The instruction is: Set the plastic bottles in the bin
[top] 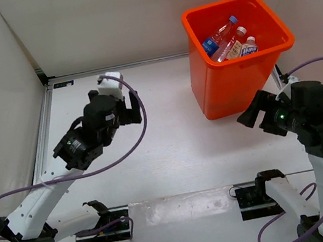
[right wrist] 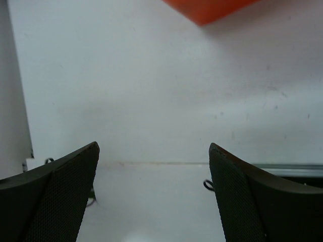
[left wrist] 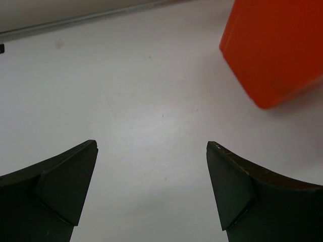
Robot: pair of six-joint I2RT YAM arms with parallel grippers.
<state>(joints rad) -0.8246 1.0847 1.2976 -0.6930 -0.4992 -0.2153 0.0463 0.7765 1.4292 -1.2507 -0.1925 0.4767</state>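
The jaws of the left gripper (left wrist: 151, 151) are spread wide, and nothing is held between them; the white table (left wrist: 151, 91) is seen beneath. The jaws of the right gripper (right wrist: 154, 151) are likewise parted and nothing is gripped. The bin (top: 230, 87) is stood at the table's far right, near the right gripper, and the plastic bottles (top: 229, 43) are piled inside it.
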